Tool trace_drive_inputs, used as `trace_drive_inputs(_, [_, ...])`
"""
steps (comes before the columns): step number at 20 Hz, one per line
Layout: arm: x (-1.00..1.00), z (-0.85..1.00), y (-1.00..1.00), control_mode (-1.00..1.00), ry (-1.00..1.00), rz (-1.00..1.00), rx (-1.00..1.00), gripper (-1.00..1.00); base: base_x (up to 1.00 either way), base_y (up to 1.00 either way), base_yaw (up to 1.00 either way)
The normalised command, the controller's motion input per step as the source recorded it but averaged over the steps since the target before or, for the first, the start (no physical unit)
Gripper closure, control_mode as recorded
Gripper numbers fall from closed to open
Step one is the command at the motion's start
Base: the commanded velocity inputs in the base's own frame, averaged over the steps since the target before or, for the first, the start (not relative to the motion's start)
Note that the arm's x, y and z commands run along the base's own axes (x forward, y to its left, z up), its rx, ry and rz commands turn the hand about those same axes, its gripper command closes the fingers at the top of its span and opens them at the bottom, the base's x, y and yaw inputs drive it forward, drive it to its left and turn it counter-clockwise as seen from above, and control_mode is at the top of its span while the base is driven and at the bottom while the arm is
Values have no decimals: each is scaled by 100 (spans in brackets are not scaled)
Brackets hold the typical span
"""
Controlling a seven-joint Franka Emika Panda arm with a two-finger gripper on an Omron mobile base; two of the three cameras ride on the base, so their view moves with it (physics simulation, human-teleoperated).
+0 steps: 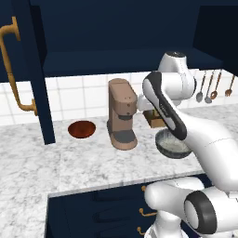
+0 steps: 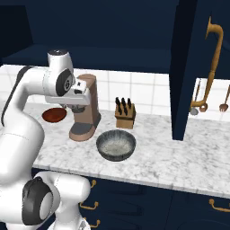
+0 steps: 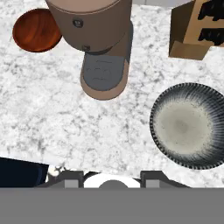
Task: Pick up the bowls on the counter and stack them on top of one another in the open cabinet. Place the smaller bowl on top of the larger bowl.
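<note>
While both bowls sit on the tabletop (image 1: 28,172), stacking appears not begun; larger bowl (image 3: 191,125), grey, speckled inside, empty, right of the coffee machine (image 3: 99,39); smaller bowl (image 3: 36,29), reddish-brown, empty, left of the machine, well apart from the grey one; cabinet (image 1: 116,42) open above, shelf bare where seen; claw (image 2: 72,108) raised beside the machine, likely surveying before descent; finger spread cannot be told; knife block (image 2: 125,114) stands behind the grey bowl.
</note>
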Motion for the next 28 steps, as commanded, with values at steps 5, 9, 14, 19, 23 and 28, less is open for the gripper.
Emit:
trace_drive_inputs(5, [-34, -17, 27, -100, -2, 4, -2, -100, 0, 0, 0])
trace_drive_inputs(9, [-58, -21, 100, -100, -11, 10, -17, -100, 0, 0, 0])
trace_drive_inputs(14, [-19, -35, 100, -100, 0, 15, -32, -100, 0, 0, 0])
trace_drive_inputs(19, [32, -60, 96, -100, 4, 24, -29, -100, 0, 0, 0])
trace_drive_inputs(23, [96, -48, 76, -100, 13, 22, -22, -100, 0, 0, 0])
trace_drive_inputs(28, [100, -34, 18, -100, 9, 23, -5, -100, 0, 0, 0])
